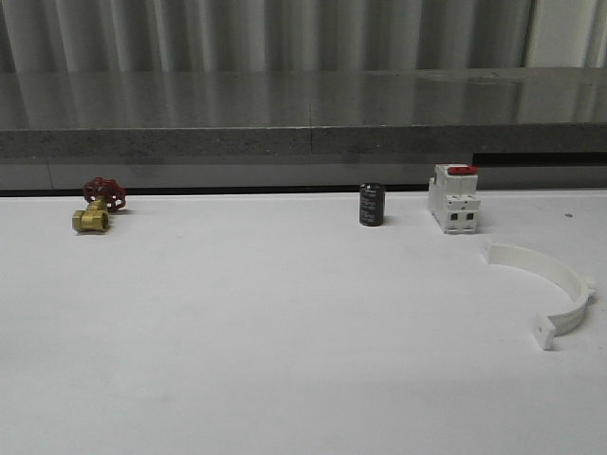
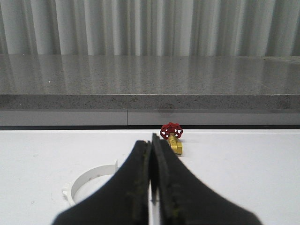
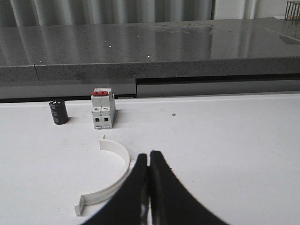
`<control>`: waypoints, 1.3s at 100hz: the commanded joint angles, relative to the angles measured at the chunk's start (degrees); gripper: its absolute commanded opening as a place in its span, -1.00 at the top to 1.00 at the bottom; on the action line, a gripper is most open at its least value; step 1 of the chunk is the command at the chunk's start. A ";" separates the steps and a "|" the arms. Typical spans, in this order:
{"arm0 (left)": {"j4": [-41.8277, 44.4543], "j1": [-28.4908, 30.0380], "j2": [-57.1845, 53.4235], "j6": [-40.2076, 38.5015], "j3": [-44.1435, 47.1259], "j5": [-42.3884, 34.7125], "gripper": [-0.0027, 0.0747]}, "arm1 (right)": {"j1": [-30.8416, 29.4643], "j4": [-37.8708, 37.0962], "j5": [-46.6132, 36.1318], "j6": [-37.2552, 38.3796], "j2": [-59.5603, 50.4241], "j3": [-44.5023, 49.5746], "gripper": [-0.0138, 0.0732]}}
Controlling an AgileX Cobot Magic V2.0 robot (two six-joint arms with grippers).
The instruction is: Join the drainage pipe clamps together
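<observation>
While both arms sit back from the work, I see the left gripper (image 2: 151, 176) clenched on nothing, and the right gripper (image 3: 149, 183) likewise pressed closed and empty. One clamp half (image 1: 550, 289) lies flat on the white table (image 1: 266, 351) at about four o'clock in my front view, just in front of the white breaker (image 1: 453, 197). The other clamp half (image 2: 89, 180) lies beside the left fingers, with the brass valve (image 2: 172, 137) beyond it.

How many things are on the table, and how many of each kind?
White half-ring clamps: 2
Brass valve with a red wheel: 1
Small black cylinder: 1
White block with a red top: 1
Total: 5
</observation>
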 commanded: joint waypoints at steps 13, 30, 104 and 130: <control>-0.13 -0.44 -1.47 -0.44 2.60 -4.80 0.99 | 0.16 -0.61 -4.46 -0.22 -1.04 -0.94 0.84; -1.72 -0.44 -1.47 -0.44 1.19 -3.93 0.99 | 0.16 -0.61 -4.46 -0.22 -1.04 -0.94 0.84; -3.62 -0.44 29.50 -0.44 -42.48 39.07 0.99 | 0.16 -0.61 -4.46 -0.22 -1.04 -0.94 0.84; -3.62 -0.44 35.14 -0.44 -42.50 42.54 0.99 | 0.16 -0.61 -4.46 -0.22 -1.04 -0.94 0.84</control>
